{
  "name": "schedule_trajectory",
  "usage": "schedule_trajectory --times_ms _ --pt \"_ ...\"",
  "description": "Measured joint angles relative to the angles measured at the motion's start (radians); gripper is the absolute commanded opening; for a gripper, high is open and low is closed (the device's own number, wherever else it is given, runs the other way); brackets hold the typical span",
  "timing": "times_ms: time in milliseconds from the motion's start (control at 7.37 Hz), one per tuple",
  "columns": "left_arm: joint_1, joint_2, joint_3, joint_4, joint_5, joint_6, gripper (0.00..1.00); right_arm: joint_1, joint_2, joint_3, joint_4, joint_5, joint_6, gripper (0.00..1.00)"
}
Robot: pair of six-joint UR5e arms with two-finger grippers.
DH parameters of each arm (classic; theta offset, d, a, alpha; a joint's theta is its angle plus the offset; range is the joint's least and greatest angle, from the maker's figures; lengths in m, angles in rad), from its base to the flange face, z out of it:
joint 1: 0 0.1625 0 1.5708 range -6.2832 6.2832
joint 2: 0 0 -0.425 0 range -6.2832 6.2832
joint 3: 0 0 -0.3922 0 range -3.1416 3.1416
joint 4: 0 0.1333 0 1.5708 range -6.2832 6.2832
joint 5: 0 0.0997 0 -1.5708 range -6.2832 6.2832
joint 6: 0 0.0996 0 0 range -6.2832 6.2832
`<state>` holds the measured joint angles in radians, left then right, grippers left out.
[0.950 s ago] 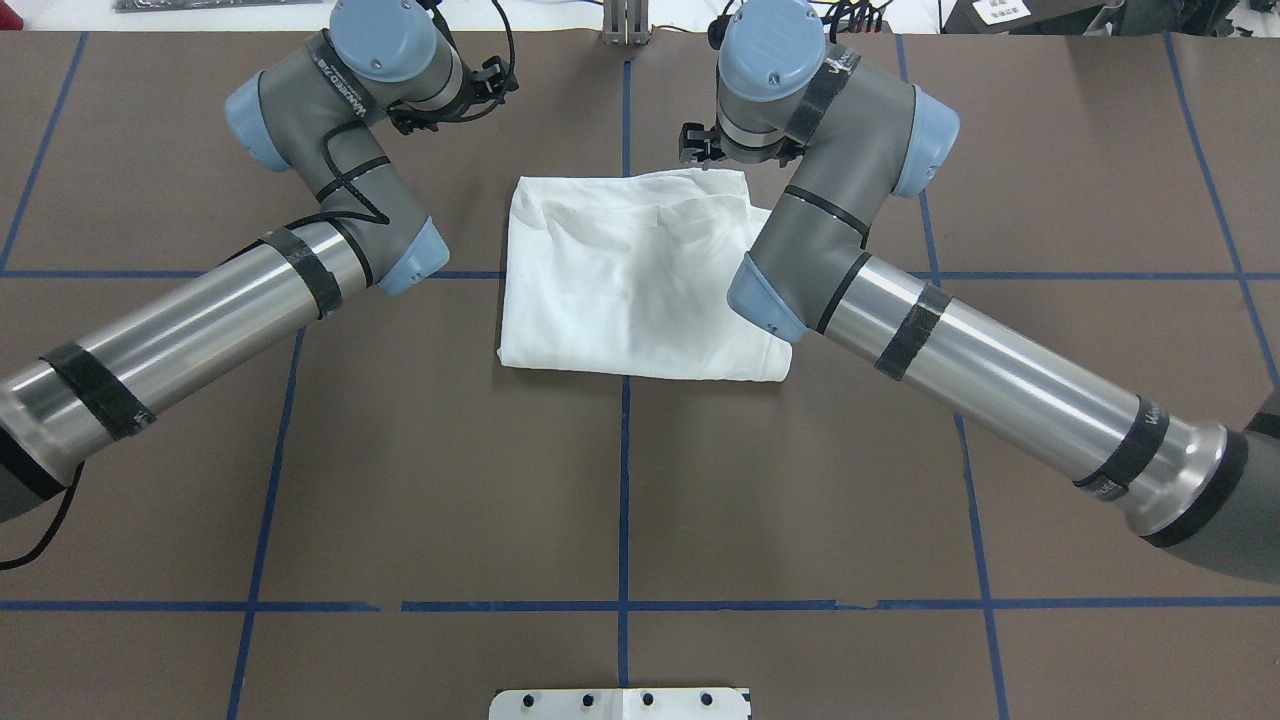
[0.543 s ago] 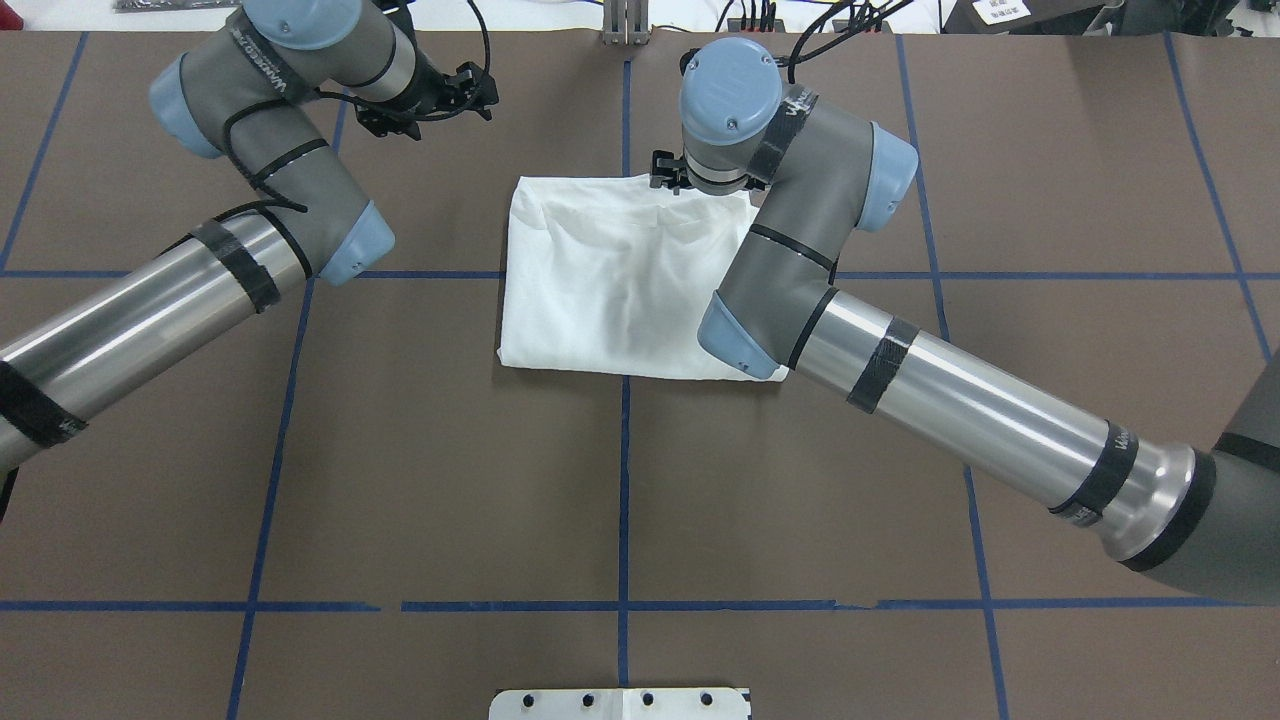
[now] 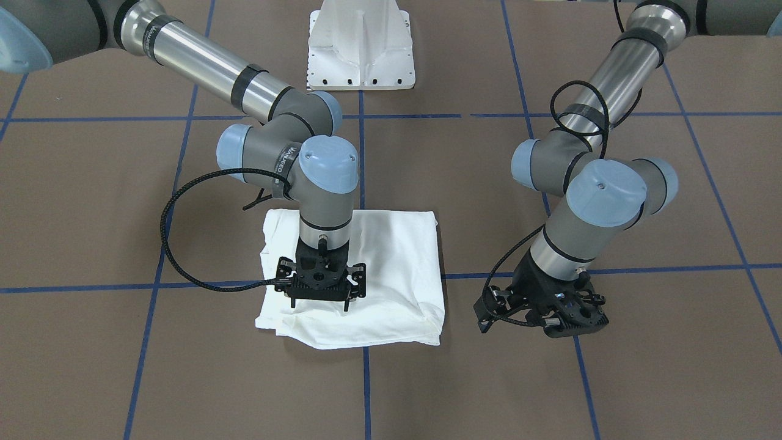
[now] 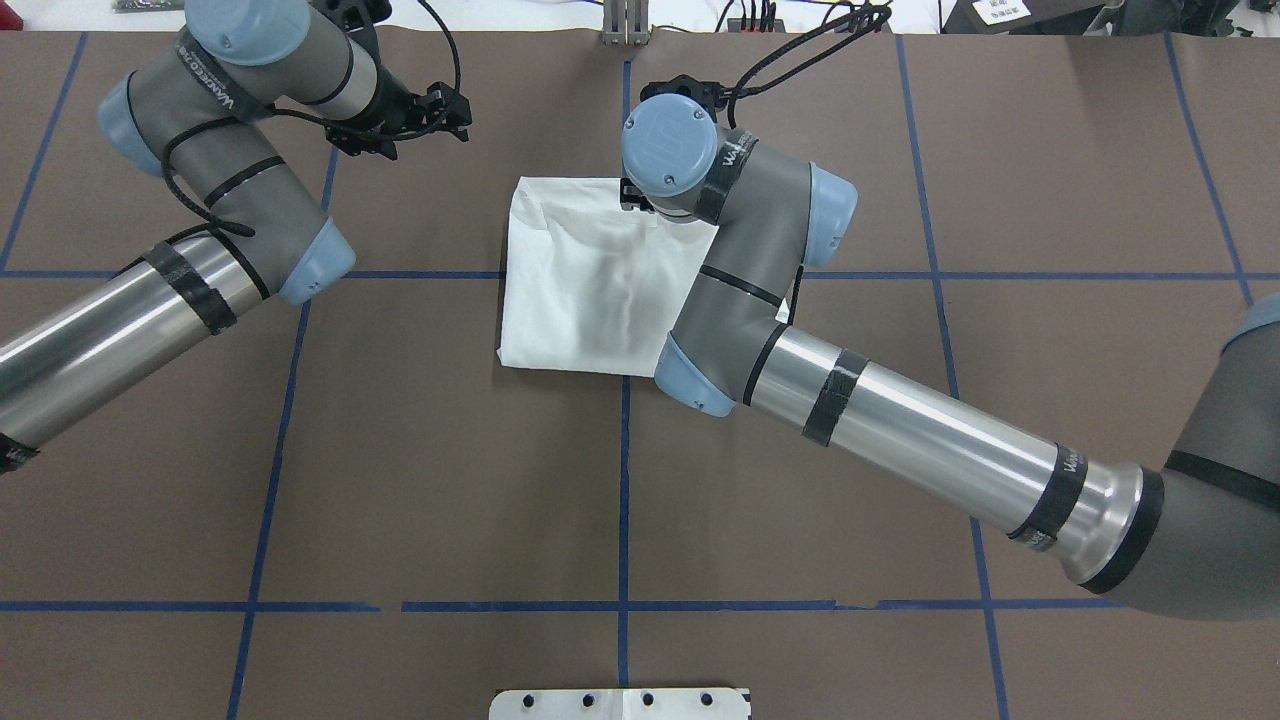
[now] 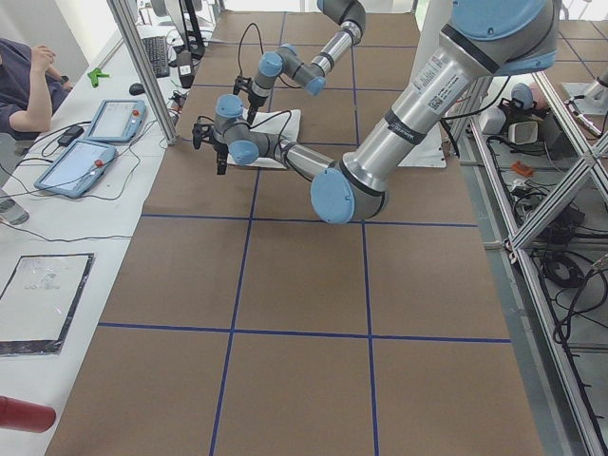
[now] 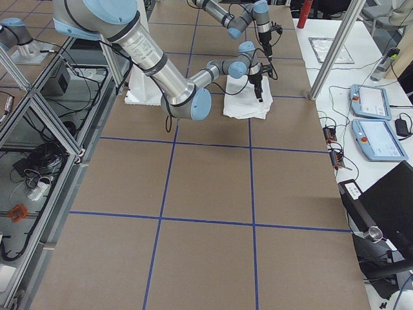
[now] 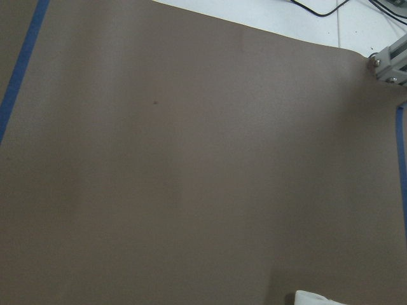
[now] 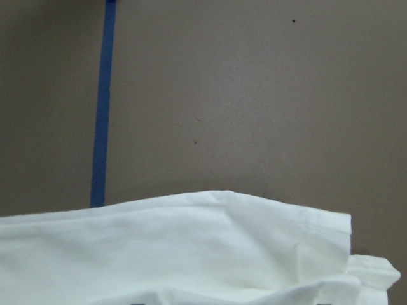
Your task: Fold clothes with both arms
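Note:
The white T-shirt lies folded into a rough rectangle at the table's middle, plain side up, with no print showing. It also shows in the front view. My right gripper points down over the shirt's far edge, fingers apart and holding nothing; in the overhead view its wrist hides most of it. The right wrist view shows the shirt's folded edge just below. My left gripper hangs over bare table beside the shirt, with no cloth in it. Its fingers are open.
The brown table cover carries a grid of blue tape lines. The white pedestal base stands at the robot's side. An operator and two tablets are at the far table edge.
My right arm has swung left, carrying its gripper from the shirt's far right corner to the middle of the far edge. My left arm has drawn further left, away from the shirt.

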<state>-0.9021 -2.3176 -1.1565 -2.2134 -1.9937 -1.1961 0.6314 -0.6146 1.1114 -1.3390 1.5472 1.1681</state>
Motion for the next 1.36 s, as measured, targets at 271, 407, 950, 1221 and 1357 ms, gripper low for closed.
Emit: schedule_trajectory --times_ms 271,407,950,1221,1357 --pt "0.002 0.003 -0.001 0.000 -0.001 0.000 1.00 -0.019 -0.010 -0.002 -0.003 -0.039 -0.002 0.00" --pt "0.002 0.004 -0.001 0.000 -0.002 0.000 1.00 -0.022 -0.014 -0.002 -0.005 -0.051 -0.008 0.00" --pt "0.003 0.006 -0.006 0.000 -0.001 -0.003 1.00 0.023 -0.013 -0.033 -0.006 -0.078 -0.076 0.00" --pt "0.003 0.006 -0.015 0.001 -0.001 -0.009 1.00 0.043 -0.010 -0.057 -0.005 -0.082 -0.099 0.99" --pt "0.004 0.006 -0.020 0.001 0.000 -0.010 1.00 0.048 -0.008 -0.060 -0.003 -0.083 -0.112 1.00"
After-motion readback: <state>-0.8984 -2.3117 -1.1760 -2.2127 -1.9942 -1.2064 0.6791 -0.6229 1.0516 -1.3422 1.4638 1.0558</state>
